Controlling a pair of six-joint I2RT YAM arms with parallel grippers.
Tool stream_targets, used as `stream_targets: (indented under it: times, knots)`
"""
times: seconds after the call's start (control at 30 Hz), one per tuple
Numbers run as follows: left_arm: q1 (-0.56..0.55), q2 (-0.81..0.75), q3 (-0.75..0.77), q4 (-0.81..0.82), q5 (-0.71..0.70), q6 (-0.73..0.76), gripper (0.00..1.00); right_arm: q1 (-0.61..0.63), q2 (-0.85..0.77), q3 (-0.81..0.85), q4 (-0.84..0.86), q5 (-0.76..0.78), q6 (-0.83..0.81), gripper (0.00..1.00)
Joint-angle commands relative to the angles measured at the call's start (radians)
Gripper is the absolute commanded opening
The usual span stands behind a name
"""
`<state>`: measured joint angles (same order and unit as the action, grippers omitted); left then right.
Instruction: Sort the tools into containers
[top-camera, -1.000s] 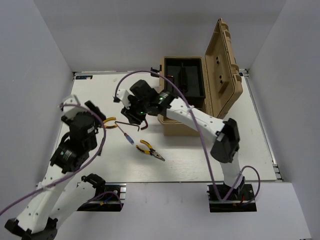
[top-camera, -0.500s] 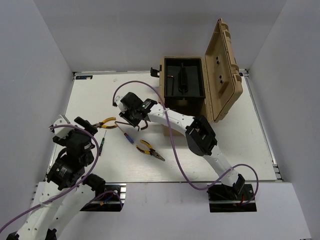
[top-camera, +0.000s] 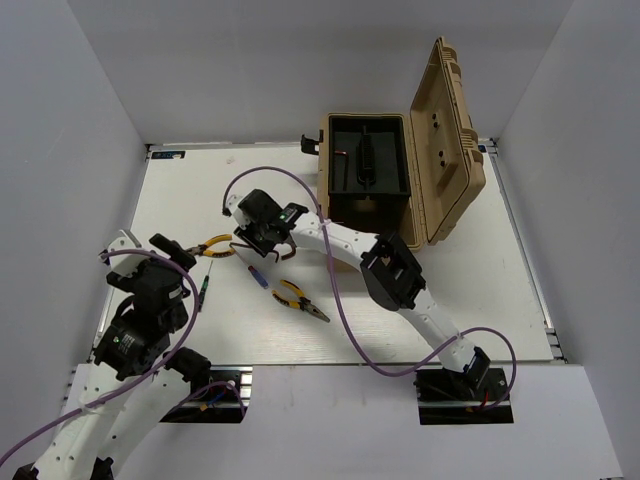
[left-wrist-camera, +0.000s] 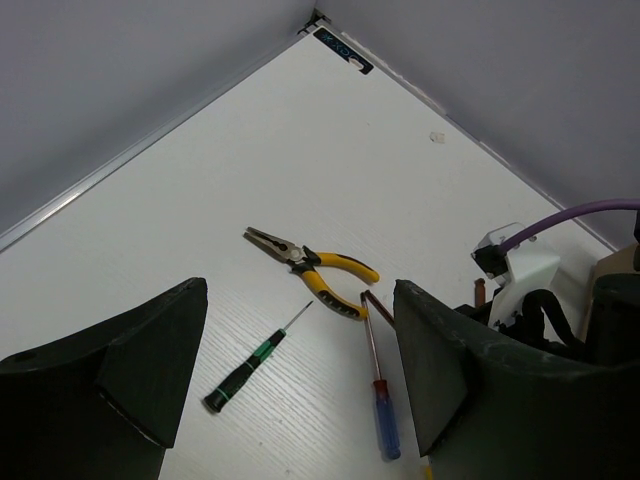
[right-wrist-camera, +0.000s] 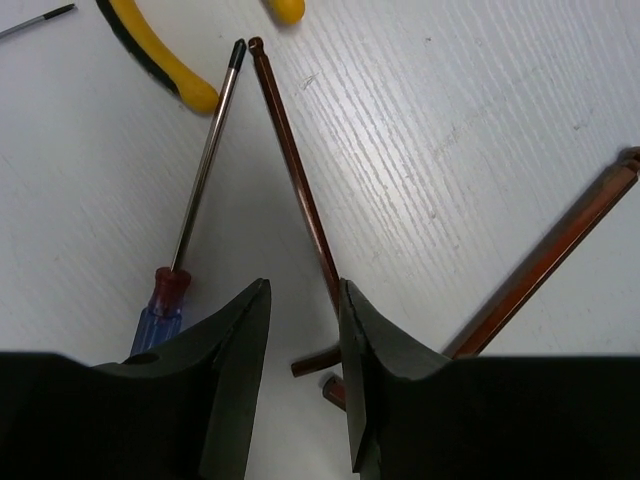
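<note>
My right gripper (right-wrist-camera: 303, 292) (top-camera: 262, 240) hangs low over two thin reddish-brown hex keys, open by a narrow gap. The long shaft of one hex key (right-wrist-camera: 295, 180) runs to the inner edge of the right finger, its short leg showing in the gap. The other hex key (right-wrist-camera: 550, 250) lies to the right. A blue-handled screwdriver (right-wrist-camera: 160, 305) (left-wrist-camera: 380, 405) lies just left of the jaws. Yellow-and-black pliers (left-wrist-camera: 310, 268) (top-camera: 215, 245) and a green-and-black screwdriver (left-wrist-camera: 250, 362) lie on the table under my open, empty left gripper (left-wrist-camera: 300, 400) (top-camera: 185, 258). A second pair of pliers (top-camera: 300, 300) lies nearer the front.
A tan toolbox (top-camera: 340, 215) stands at the back, right of centre, its lid (top-camera: 445, 130) raised and a black tray inside. Purple cables loop over both arms. Grey walls close in the white table (top-camera: 480, 290) on three sides.
The right gripper has moved down to the hex keys. The left arm drew back toward the near left, then held still.
</note>
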<state>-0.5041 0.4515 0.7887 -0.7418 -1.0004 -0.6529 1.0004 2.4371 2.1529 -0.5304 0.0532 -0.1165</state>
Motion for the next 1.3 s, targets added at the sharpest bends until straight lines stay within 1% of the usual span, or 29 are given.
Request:
stream_targets:
  times: [0.0,0.1,0.2,0.23,0.27,0.3,0.37,0.6,0.97,1.13,1.27]
  knots:
    - [0.001,-0.005,-0.008,0.019,0.013,0.021,0.85,-0.005,0.008,-0.002,0.099,0.040,-0.018,0.40]
    - [0.001,-0.005,-0.017,0.019,0.013,0.021,0.85,-0.011,-0.007,-0.050,0.173,0.079,-0.017,0.35]
    - [0.001,-0.005,-0.017,0.019,0.013,0.021,0.85,-0.019,-0.016,-0.047,0.184,0.071,-0.002,0.26]
    - [0.001,-0.005,-0.017,0.019,0.013,0.021,0.85,-0.020,-0.013,-0.044,0.185,0.066,0.000,0.22]
    - [0.001,-0.005,-0.017,0.028,0.022,0.021,0.85,-0.019,-0.015,-0.039,0.191,0.077,-0.002,0.12]
    - [0.001,-0.005,-0.017,0.028,0.022,0.030,0.85,-0.019,-0.010,-0.041,0.198,0.095,-0.014,0.07]
    - [0.001,-0.005,-0.017,0.028,0.022,0.030,0.85,-0.019,-0.006,-0.039,0.219,0.138,-0.023,0.01]
    - [0.001,0.004,-0.017,0.038,0.031,0.030,0.85,-0.020,0.037,-0.053,0.251,0.154,-0.089,0.00]
    - [0.001,0.004,-0.026,0.047,0.040,0.039,0.85,-0.019,0.045,-0.064,0.208,0.079,-0.091,0.00]
    - [0.001,0.004,-0.026,0.047,0.040,0.039,0.85,-0.016,0.025,-0.126,0.158,-0.021,-0.063,0.00]
    - [0.001,0.004,-0.026,0.047,0.040,0.039,0.85,-0.011,-0.021,-0.179,0.138,-0.088,-0.055,0.00]
